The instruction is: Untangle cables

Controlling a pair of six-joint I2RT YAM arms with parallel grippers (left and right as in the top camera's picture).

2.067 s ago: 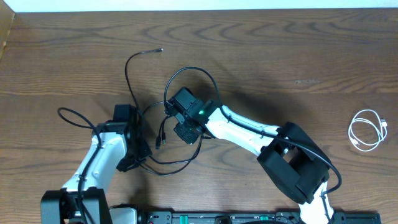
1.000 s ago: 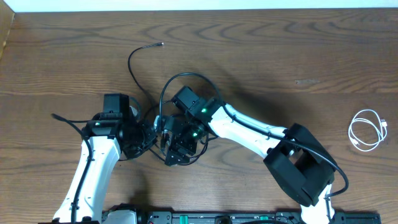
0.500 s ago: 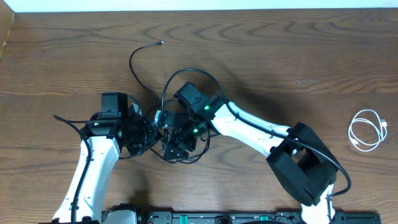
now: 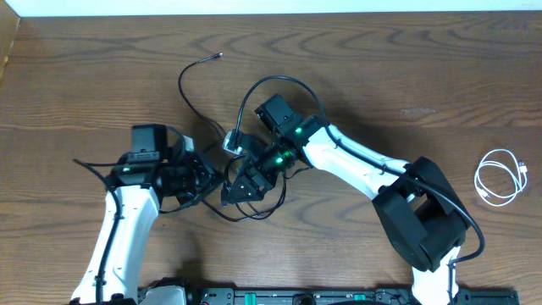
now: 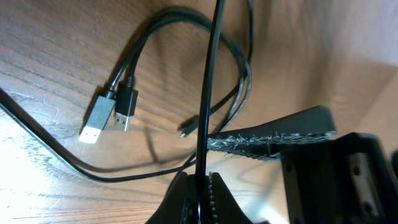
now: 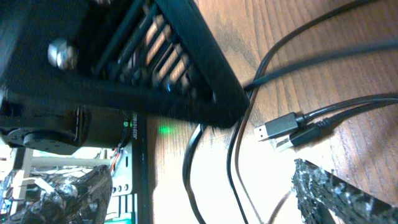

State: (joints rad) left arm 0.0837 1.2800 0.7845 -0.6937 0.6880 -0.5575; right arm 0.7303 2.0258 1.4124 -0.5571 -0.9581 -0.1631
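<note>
Currently, with the left gripper point(image 5: 199, 183) clamped on one black cable point(image 5: 210, 74) in the tangle at the centre of the table point(image 4: 381, 68) and the right gripper point(image 4: 241, 184) open beside the plugs point(image 5: 109, 115), pulling apart risks tightening loops or snagging plugs.

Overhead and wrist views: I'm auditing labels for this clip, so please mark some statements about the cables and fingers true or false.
1. The white cable lies coiled, apart from the black cables. True.
2. The fingers of the left gripper are open and empty. False: they pinch a black cable.
3. The right gripper holds the white cable. False: its fingers stand open over the black cables.
4. Two plugs lie side by side. True.
</note>
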